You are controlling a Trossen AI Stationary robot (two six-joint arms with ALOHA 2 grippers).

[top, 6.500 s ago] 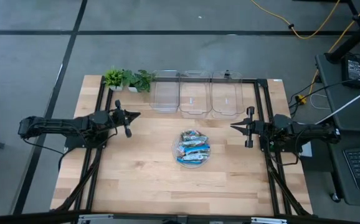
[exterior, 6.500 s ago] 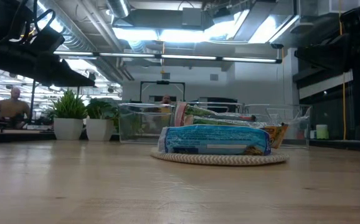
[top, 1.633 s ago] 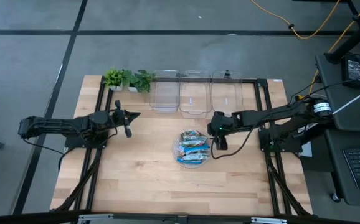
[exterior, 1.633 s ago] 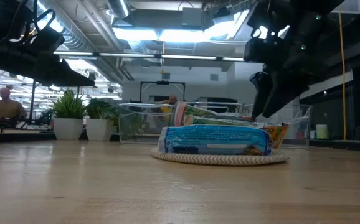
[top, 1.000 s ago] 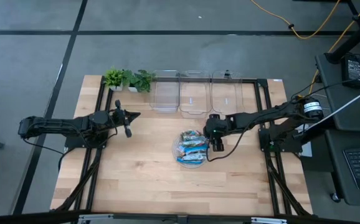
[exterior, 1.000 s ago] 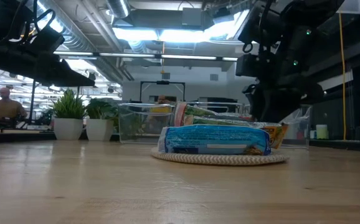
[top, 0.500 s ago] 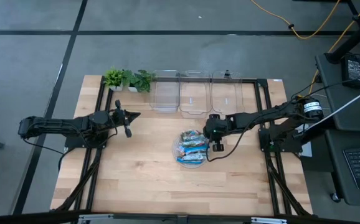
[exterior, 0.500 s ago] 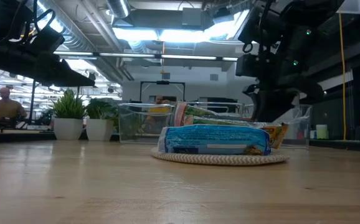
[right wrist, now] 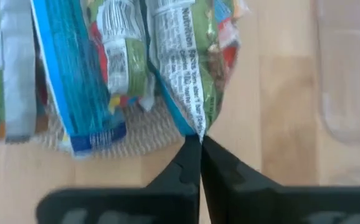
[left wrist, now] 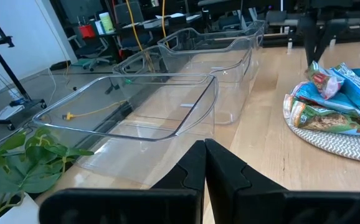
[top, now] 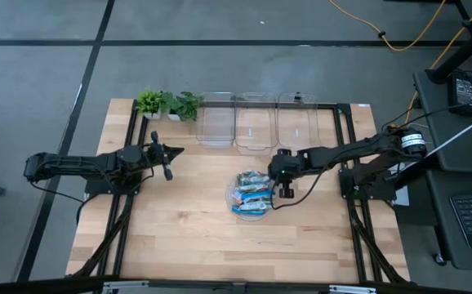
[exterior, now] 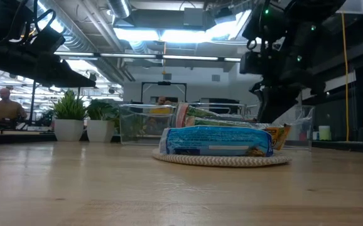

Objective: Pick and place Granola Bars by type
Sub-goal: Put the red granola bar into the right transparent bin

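Right gripper [right wrist: 200,138] closed, pinching the crimped end of a green-and-white bar [right wrist: 189,62] at the edge of the heap of granola bars [top: 252,194] on the round plate [top: 236,214], mid-table. Judged light, wrapper slick and crinkly, contents brittle; the flat end seal looks like the best hold. Left gripper [left wrist: 202,163] closed, empty, waiting near the plants [top: 168,104]. Bare wood table [top: 179,237]. Three clear bins [top: 256,122] behind the plate. Beyond, a lit workshop.
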